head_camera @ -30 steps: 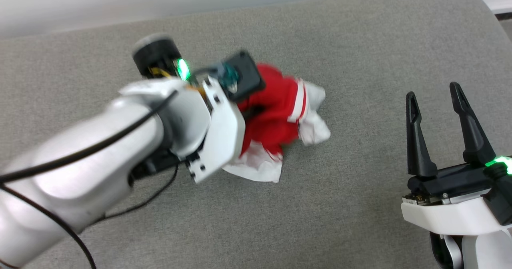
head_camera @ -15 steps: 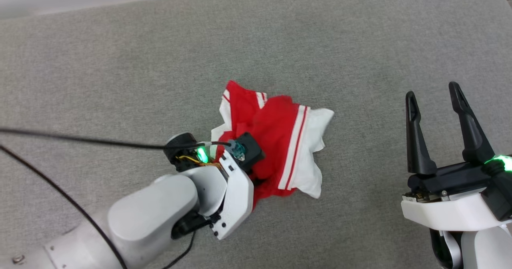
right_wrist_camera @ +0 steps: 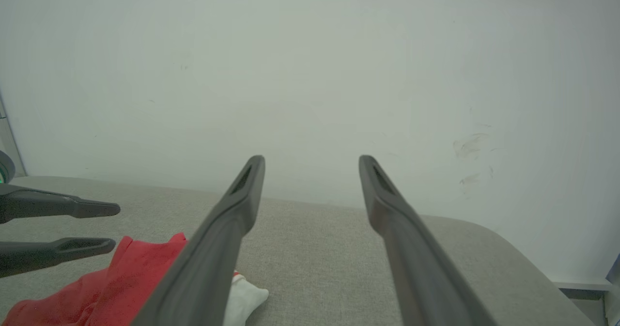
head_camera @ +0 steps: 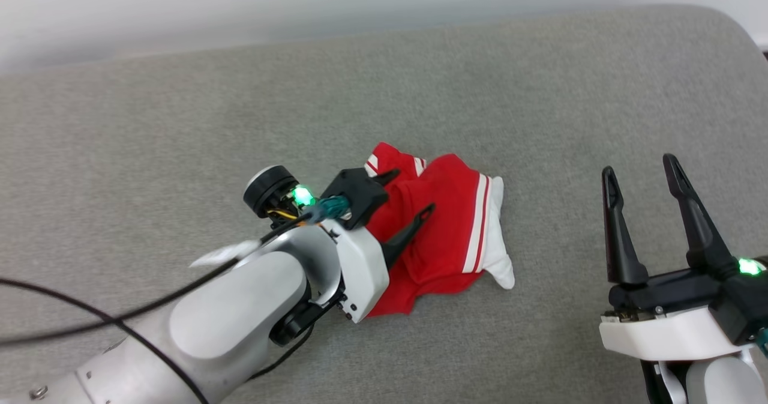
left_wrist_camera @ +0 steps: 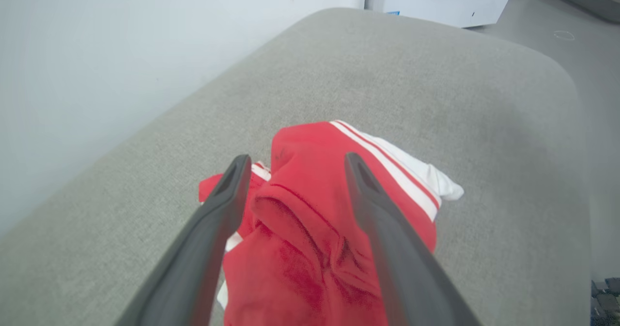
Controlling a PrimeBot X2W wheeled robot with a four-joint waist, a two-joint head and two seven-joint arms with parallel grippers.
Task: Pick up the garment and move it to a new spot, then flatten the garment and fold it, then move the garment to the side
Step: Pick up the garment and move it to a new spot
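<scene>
Red garment (head_camera: 450, 236) crumpled beneath spread left pincer (head_camera: 411, 191).

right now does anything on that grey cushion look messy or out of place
The red jersey T-shirt lies crumpled in a heap on the grey cushion, one white sleeve poking out sideways. Nothing looks torn or spilled.
</scene>
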